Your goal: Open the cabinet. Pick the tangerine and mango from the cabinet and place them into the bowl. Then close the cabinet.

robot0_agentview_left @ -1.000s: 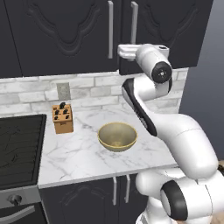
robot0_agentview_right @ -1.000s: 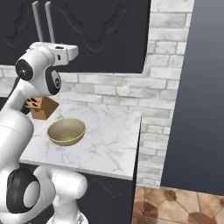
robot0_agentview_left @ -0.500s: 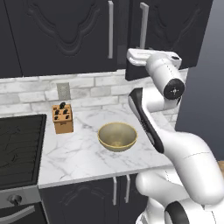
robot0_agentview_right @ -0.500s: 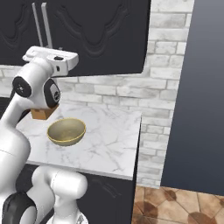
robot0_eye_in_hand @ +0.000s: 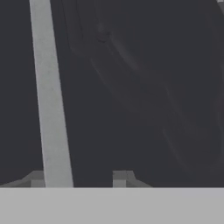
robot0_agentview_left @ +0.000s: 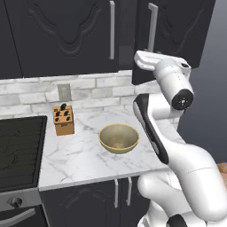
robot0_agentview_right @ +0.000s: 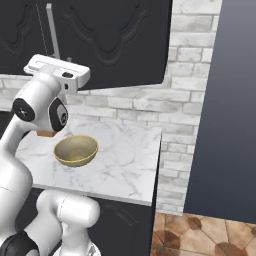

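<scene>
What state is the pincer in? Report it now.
pincer: open, fingertips apart either side of the silver handle of the cabinet, not clamped on it.

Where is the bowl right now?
The bowl sits on the marble counter, right of the knife block in the left base view, below the cabinet and just left of the arm's white links.

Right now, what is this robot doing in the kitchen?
The robot's gripper is at the right door of the dark wall cabinet, its fingertips on either side of the door's silver handle. That door stands slightly ajar; the left one is shut. The bowl on the counter is empty; no fruit is out.
</scene>
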Controlling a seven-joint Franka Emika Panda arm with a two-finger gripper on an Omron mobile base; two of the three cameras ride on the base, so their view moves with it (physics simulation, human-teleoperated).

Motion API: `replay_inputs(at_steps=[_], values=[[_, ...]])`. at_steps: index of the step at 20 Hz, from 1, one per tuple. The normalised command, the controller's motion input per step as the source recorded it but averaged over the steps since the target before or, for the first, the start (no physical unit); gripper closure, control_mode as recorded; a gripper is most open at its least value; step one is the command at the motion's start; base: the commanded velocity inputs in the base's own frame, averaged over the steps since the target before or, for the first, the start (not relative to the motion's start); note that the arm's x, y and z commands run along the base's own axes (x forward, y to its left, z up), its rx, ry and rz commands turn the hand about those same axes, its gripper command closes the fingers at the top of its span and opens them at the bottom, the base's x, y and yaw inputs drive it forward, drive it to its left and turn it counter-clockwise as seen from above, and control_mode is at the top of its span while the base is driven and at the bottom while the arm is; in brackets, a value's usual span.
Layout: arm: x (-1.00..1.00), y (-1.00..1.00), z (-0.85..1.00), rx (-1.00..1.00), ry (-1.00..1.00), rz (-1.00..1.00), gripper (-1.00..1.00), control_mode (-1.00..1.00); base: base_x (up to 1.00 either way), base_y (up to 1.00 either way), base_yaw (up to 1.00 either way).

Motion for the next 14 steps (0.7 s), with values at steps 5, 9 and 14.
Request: replay_inputs(at_steps=[5,9,14], values=[[-0.35,-1.0,0.37,0.17,0.0,0.06,1.0,-1.0,0.0,0.0,0.0],[-0.48,-1.0,0.62,0.2,0.0,0.07,1.0,-1.0,0.0,0.0,0.0],[-0.32,-0.71,0.26,0.11,-0.01,0.07,1.0,-1.0,0.0,0.0,0.0]])
